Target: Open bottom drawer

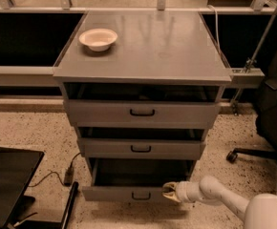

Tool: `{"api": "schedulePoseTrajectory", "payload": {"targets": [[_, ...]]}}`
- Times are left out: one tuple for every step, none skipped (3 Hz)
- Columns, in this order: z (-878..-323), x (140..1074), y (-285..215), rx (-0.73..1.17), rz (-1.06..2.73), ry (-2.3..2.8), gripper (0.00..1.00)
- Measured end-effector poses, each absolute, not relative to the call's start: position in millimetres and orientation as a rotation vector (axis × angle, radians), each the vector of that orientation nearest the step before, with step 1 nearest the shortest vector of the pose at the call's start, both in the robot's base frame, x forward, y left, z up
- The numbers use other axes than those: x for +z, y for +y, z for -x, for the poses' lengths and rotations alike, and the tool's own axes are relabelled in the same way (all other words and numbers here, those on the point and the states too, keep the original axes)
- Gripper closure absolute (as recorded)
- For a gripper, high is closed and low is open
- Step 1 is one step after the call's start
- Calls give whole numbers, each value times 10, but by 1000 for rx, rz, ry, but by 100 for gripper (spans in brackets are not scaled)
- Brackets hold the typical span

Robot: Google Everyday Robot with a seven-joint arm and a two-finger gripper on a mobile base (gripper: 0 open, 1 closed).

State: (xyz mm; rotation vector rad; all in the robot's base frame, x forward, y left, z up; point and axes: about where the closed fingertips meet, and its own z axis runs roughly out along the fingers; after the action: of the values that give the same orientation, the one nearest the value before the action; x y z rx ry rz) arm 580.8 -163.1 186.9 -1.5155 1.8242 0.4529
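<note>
The bottom drawer [122, 193] is the lowest of the grey cabinet's three. It stands partly pulled out, with a dark gap behind its flat front, and its small black loop handle [141, 195] is in the middle of the front. My gripper [170, 192] is at the right part of the drawer front, against its top edge, just right of the handle. My white arm [215, 194] reaches in from the lower right.
The middle drawer [141, 148] and top drawer [142, 112] are slightly out above it. A white bowl [98, 38] sits on the cabinet top. A black panel [7, 182] and cable [47, 175] lie on the floor at left, and an office chair base [253, 154] stands at right.
</note>
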Motion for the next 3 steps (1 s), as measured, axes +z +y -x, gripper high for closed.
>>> {"api": "schedulePoseTrajectory", "payload": {"targets": [[-5804,1920,-1629,454,1516,1824,100],[-5595,1874,-1530,510,1517,1807,100],[-5589,1902,-1545,510,1517,1807,100]]}}
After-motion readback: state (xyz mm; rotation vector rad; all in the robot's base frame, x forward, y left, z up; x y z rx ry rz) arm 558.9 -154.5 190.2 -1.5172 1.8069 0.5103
